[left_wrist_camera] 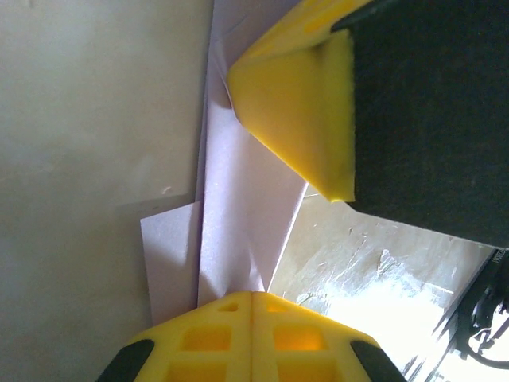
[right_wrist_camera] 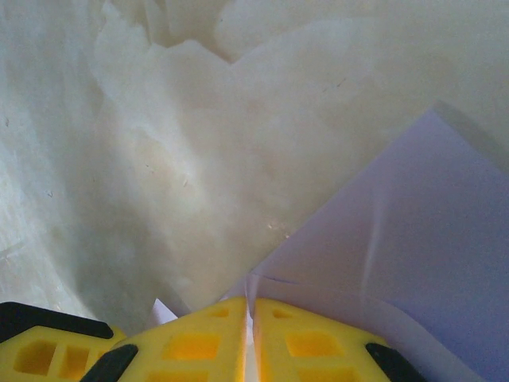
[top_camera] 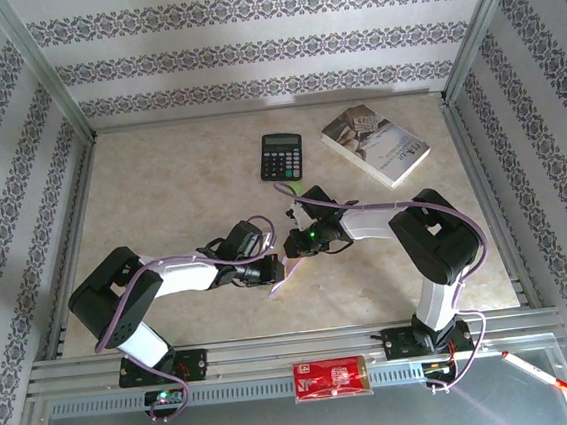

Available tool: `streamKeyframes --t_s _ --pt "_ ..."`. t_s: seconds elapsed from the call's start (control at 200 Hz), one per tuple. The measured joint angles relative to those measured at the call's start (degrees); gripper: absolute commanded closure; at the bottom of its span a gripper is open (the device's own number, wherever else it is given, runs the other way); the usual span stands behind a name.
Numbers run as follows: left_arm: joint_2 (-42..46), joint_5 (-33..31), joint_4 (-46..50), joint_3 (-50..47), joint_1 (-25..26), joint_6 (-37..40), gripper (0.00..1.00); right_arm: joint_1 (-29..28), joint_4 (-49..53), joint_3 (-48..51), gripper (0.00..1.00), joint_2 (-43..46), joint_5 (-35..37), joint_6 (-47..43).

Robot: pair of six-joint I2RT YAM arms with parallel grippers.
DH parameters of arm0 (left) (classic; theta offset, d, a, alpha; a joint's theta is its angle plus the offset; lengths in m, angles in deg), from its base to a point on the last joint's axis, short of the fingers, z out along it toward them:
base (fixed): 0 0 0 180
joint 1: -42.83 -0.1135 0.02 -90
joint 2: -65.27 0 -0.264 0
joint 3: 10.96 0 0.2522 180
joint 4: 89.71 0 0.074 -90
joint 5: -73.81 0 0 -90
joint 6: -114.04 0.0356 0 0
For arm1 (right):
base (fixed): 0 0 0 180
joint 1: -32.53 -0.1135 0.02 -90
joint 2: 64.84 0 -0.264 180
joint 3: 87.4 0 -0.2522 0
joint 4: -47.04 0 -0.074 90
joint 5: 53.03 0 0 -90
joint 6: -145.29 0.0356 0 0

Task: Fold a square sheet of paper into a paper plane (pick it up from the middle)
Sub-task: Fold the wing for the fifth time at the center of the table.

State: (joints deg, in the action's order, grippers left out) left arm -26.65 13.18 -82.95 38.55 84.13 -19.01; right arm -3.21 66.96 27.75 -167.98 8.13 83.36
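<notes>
Left wrist view: left jaws clenched on the paper (left_wrist_camera: pixel 238 199); right jaws likewise pinch it. I judge it light, floppy, tear-prone; hold along creases.

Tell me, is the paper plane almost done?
Only partly. The lilac paper already shows creases and overlapping layers, so some folding looks done. Right now the left gripper and the right gripper are both pinched shut on it. It does not look like a pointed dart with wings yet, so more folds probably remain.
</notes>
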Motion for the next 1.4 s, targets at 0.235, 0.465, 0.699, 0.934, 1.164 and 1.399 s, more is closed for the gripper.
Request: streamKeyframes --t_s 0.235,0.465,0.699,0.934,1.164,1.399 --pt "0.39 0.13 -1.62 -1.79 0.02 0.76 0.95 0.00 0.26 0.00 0.86 0.00 -0.02 0.00" --pt "2.56 0.15 -0.92 -3.39 0.76 1.62 0.95 -0.02 0.87 0.00 0.86 0.00 -0.22 -0.02" --pt "5.57 -0.04 2.21 -5.31 2.14 2.75 0.96 -0.02 0.98 0.00 0.86 0.00 -0.22 -0.22" --pt "7.76 -0.02 6.64 -5.53 2.21 4.17 0.96 -0.02 1.07 0.00 0.86 0.00 -0.22 -0.24" --pt "11.04 -0.02 14.27 -4.85 2.25 5.99 0.96 0.00 1.07 0.00 0.86 0.00 -0.22 -0.42" --pt "13.18 1.57 10.36 -3.93 2.27 4.68 0.95 0.02 1.07 0.00 0.86 0.00 -0.20 -0.46"
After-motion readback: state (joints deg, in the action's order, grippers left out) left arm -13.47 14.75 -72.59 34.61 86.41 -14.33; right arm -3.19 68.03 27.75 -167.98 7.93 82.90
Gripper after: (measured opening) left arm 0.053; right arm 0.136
